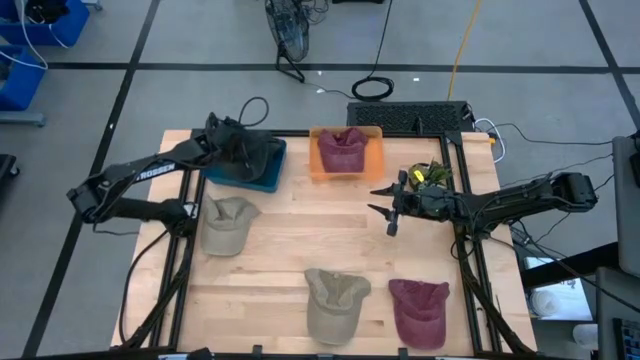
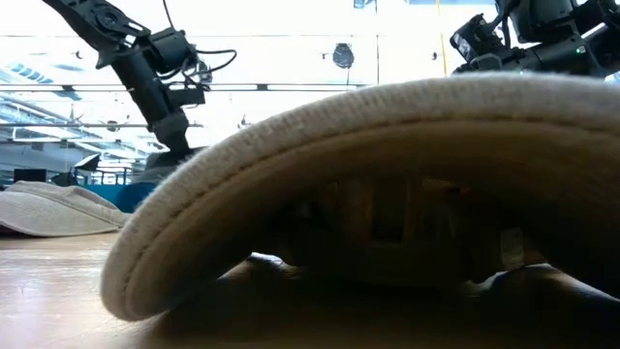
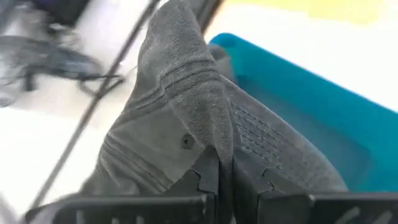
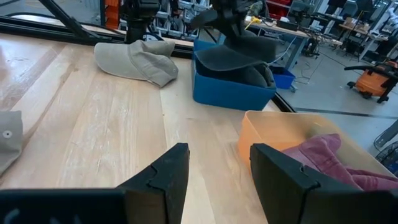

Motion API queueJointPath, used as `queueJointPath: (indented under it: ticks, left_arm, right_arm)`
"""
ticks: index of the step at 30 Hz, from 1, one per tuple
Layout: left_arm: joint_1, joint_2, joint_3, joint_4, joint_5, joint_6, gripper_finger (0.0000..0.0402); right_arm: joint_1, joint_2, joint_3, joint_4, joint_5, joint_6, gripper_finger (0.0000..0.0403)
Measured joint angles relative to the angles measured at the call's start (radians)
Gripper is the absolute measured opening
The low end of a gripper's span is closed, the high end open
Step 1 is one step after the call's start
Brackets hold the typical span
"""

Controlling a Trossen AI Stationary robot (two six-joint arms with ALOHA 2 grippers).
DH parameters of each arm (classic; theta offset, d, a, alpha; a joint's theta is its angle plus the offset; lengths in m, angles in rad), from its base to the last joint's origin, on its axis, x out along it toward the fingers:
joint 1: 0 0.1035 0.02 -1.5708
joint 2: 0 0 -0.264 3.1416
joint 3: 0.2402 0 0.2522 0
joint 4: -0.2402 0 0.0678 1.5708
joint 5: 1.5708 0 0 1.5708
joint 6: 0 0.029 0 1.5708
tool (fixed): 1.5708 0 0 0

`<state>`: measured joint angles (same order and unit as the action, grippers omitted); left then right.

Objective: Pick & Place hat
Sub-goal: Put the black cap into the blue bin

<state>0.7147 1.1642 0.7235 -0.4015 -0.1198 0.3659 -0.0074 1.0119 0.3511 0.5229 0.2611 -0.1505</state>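
Left gripper (image 1: 237, 140) is pinched shut on the grey hat (image 1: 250, 152), dangling over the blue bin (image 1: 268, 176). Let go off-centre and the brim probably snags the rim. Right gripper (image 1: 390, 209) hangs open, empty, mid-bench (image 1: 300, 240).

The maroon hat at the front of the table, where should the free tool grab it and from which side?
Grip the maroon hat at its crown, coming straight down from above. It lies flat on the table, and the soft crown bunches up for pinching, while the brim hugs the wood. The right tool is open and nearest.
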Motion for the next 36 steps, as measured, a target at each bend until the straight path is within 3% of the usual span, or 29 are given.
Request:
queueJointPath:
  ticks: [3, 8, 20, 29, 36]
  left_arm:
    - [0.000, -0.007, 0.000, -0.084, 0.081, 0.007, 0.0009]
    - [-0.001, 0.036, 0.000, -0.200, 0.070, 0.003, 0.0026]
    - [-0.018, 0.139, -0.063, -0.058, 0.055, -0.020, 0.0013]
    - [-0.011, 0.155, -0.150, 0.185, -0.181, -0.028, 0.0078]
    - [0.027, 0.162, -0.166, 0.345, -0.266, -0.034, 0.0118]
  right_arm:
    - [0.000, 0.000, 0.000, 0.001, 0.000, 0.000, 0.0155]
    - [0.000, 0.000, 0.000, 0.004, 0.000, 0.011, 0.0155]
    - [0.000, 0.000, 0.000, 0.027, 0.000, 0.019, 0.0155]
    - [0.000, 0.000, 0.000, 0.022, 0.000, 0.016, 0.0155]
    - [0.000, 0.000, 0.000, 0.021, 0.000, 0.015, 0.0155]
